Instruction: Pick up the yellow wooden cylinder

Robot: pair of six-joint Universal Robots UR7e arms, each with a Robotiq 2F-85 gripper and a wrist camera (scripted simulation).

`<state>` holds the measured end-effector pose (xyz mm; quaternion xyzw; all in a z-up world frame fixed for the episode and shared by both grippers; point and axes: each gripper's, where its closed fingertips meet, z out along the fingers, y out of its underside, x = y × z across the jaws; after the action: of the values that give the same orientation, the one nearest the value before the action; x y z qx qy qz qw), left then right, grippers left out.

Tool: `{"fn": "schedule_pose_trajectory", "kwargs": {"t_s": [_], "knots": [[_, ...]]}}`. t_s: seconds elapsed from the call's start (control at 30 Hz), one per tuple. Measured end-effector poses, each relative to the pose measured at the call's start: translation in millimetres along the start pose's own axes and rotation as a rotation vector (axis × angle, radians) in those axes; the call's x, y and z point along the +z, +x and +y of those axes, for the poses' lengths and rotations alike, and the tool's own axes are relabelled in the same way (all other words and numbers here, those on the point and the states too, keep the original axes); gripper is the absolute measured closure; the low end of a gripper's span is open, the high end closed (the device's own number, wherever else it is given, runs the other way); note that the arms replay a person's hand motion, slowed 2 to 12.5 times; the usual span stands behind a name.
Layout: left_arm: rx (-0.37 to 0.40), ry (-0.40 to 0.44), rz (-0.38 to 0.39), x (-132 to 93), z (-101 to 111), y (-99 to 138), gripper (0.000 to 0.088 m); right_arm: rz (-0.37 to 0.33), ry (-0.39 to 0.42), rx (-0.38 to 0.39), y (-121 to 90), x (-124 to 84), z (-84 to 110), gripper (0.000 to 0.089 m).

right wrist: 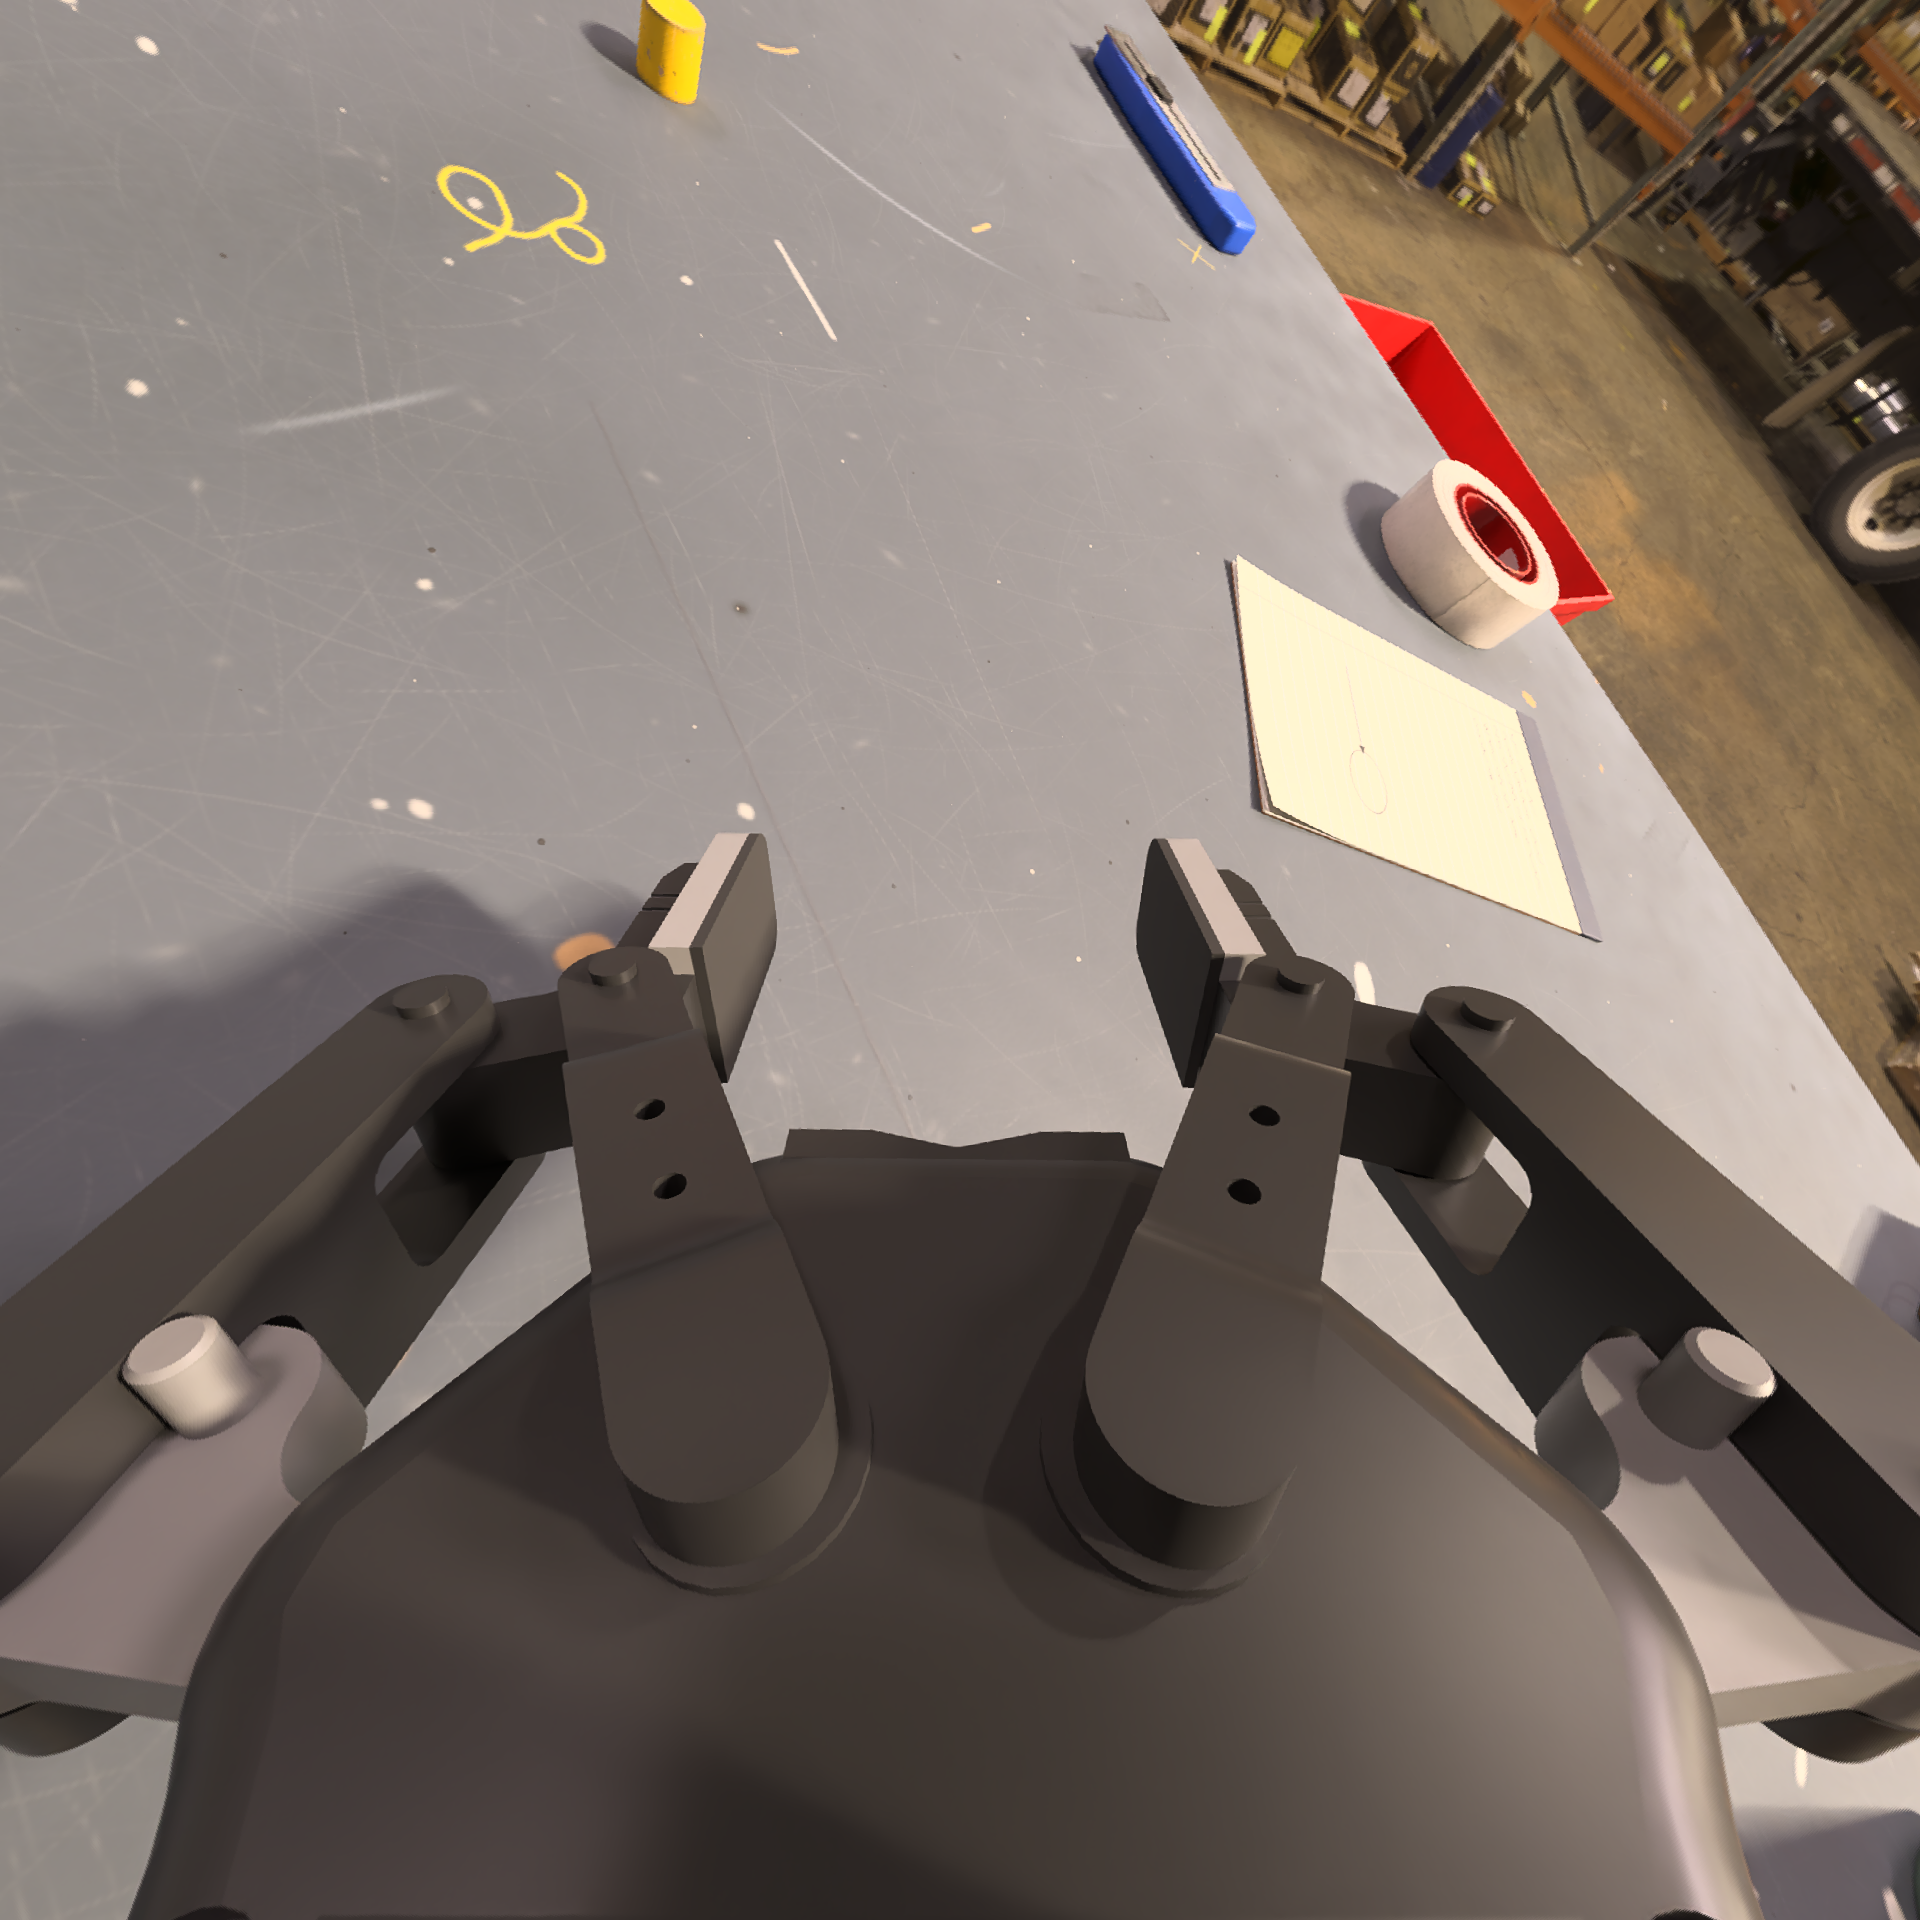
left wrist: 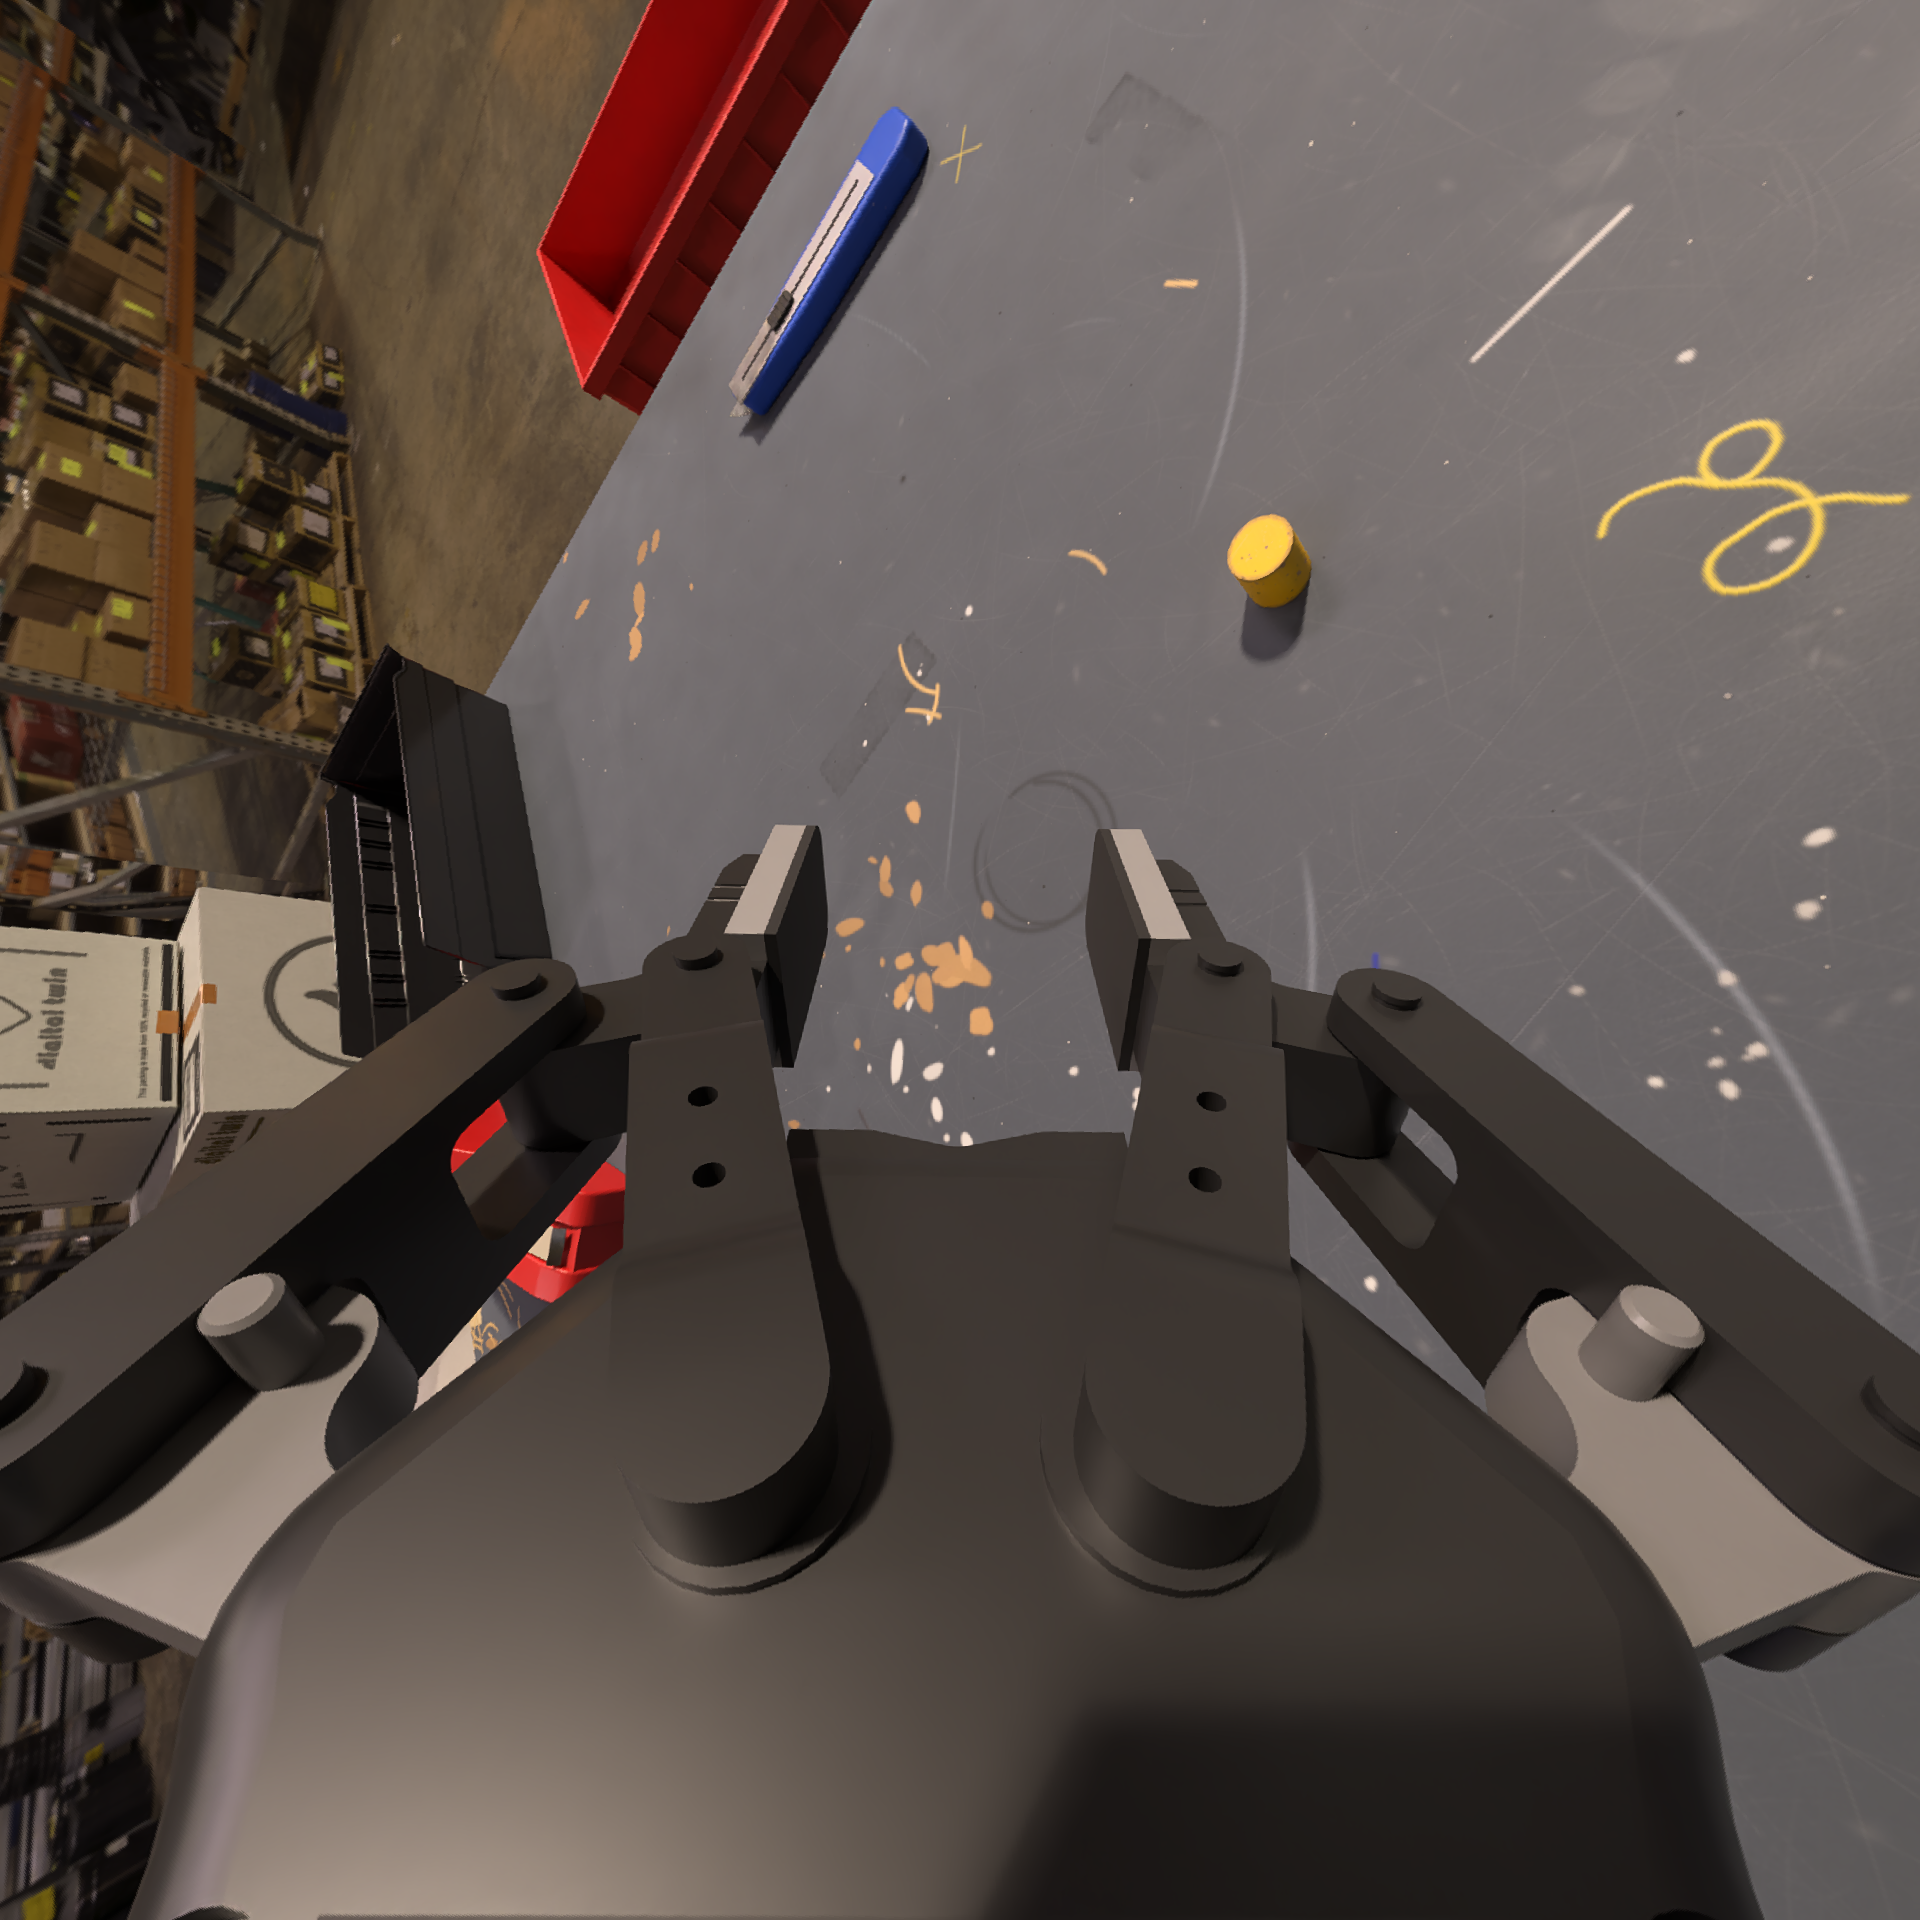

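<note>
The yellow wooden cylinder (left wrist: 1269, 559) stands upright on the grey table, ahead and to the right of my left gripper (left wrist: 956, 883). The left gripper is open and empty, above the table, well short of the cylinder. In the right wrist view the cylinder (right wrist: 671, 49) stands at the far top edge, far ahead and to the left of my right gripper (right wrist: 956, 914), which is open and empty above the table.
A blue utility knife (left wrist: 831, 265) lies near the table edge beside a red bin (left wrist: 665, 208). A black bin (left wrist: 436, 831) hangs at the left edge. A white tape roll (right wrist: 1470, 551), a paper pad (right wrist: 1392, 748) and the red bin (right wrist: 1475, 447) lie right of the right gripper.
</note>
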<state>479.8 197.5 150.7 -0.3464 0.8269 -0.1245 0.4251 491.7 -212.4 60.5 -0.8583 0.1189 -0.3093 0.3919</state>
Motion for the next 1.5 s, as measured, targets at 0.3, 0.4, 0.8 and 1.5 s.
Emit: {"fn": "schedule_pose_trajectory", "kwargs": {"t_s": [0.3,0.4,0.8,1.5], "knots": [[-0.008,-0.003,0.005,1.7,2.1,0.0,0.0428,-0.008,0.004,0.006,-1.2,-0.3,-0.9,0.0269],[-0.011,-0.002,0.012,2.5,2.1,0.9,0.0429,-0.010,0.004,0.008,-1.5,-0.2,-1.0,0.0269],[-0.011,0.008,0.048,7.2,-0.7,8.6,0.0449,-0.014,0.001,0.015,-1.6,0.2,0.1,0.0269],[0.031,0.012,0.103,21.0,-15.0,24.5,0.0456,-0.024,-0.002,0.031,-2.2,1.0,1.9,0.0272]]}}
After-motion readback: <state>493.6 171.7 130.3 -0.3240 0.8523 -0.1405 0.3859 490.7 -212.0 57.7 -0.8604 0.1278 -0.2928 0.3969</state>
